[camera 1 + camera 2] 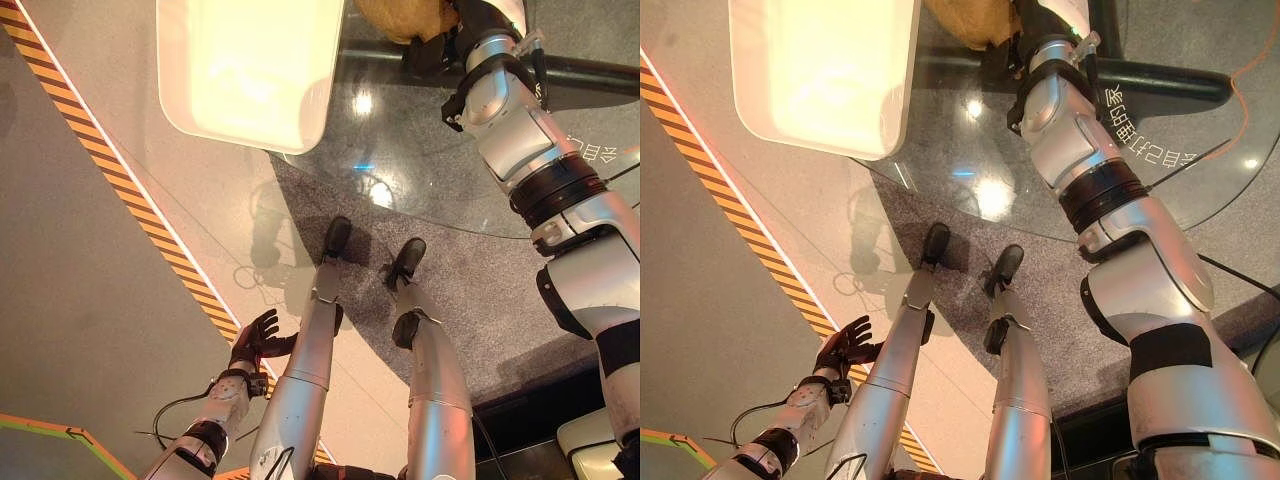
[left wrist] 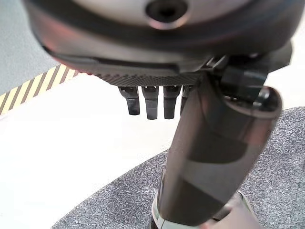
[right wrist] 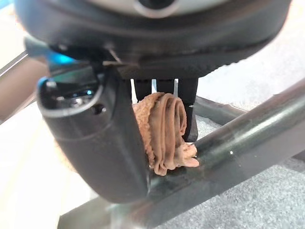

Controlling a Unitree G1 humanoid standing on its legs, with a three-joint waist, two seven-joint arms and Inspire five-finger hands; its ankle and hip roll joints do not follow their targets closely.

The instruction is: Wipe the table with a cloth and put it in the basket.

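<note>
- Only one of the two hands is at work, and the other is idle.
- Up on the round clear glass worktop [image 1: 420,170], the right hand [image 1: 432,48] has its fingers [image 3: 188,102] and thumb curled tight round a crumpled tan-brown cloth [image 3: 164,131], bunched into thick folds in the grasp.
- That bundle sits at the far side of the glass, just beside the pale cream rounded plastic basket [image 1: 250,75] standing on the same surface.
- A dark metal bar of the frame [image 3: 238,138] runs below the glass, close under the cloth.
- Low down beside the robot, well away from the glass, the left hand [image 1: 258,338] hangs with its fingers [image 2: 150,100] spread and relaxed, holding nothing.
- I'd judge the cloth soft, light and floppy: it will drape and trail loose corners, so a full-hand hold on the gathered middle suits it better than pinching an edge.
- On smooth glass it should slide easily; for the drop, the loose folds need to clear the basket's rim.
</note>
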